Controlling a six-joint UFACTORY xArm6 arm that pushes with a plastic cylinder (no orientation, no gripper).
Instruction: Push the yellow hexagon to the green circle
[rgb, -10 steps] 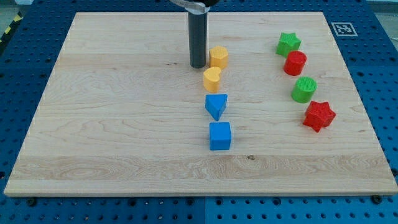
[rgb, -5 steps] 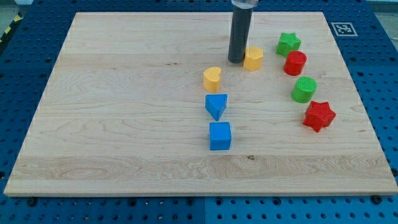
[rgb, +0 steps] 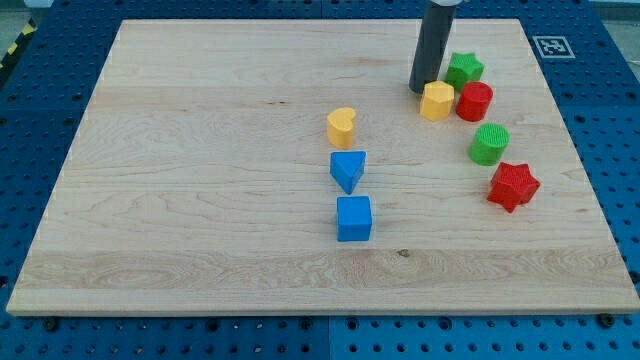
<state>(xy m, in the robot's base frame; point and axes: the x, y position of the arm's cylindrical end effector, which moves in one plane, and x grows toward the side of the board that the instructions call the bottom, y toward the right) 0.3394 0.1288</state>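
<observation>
Moved rightward since earlier frames: yellow hexagon (rgb: 437, 101), now touching red cylinder (rgb: 475, 101), up-left of green circle (rgb: 489, 144). My tip (rgb: 423, 90) at hexagon's upper-left edge; bare rod, holds nothing. Green star (rgb: 463, 69) just beside.

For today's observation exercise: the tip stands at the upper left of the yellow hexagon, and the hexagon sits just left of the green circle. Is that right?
Not quite. In the camera view my tip does stand at the upper left of the yellow hexagon, but the block just to the hexagon's right is the red cylinder. The green circle lies lower and further right, apart from the hexagon.
</observation>
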